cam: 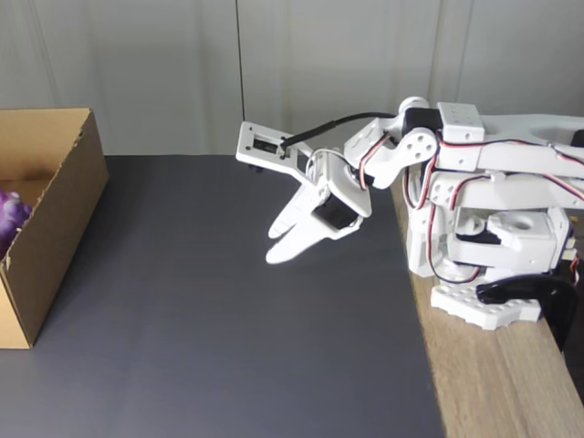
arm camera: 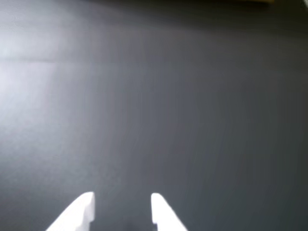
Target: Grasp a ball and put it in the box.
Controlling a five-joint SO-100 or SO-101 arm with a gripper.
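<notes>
fixed view: ball (cam: 11, 213) sits inside box (cam: 57, 237) at frame's left edge, gripper (cam: 276, 244) mid-frame above dark mat (cam: 228, 347); wrist view: white fingers (arm camera: 79, 211) narrowly parted, holding nothing.

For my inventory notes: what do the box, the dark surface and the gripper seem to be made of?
The box: brown corrugated cardboard, matte, raw cut edges. The dark surface: smooth grey mat, probably plastic or rubber, faint sheen. The gripper: white plastic, likely 3D-printed.
</notes>
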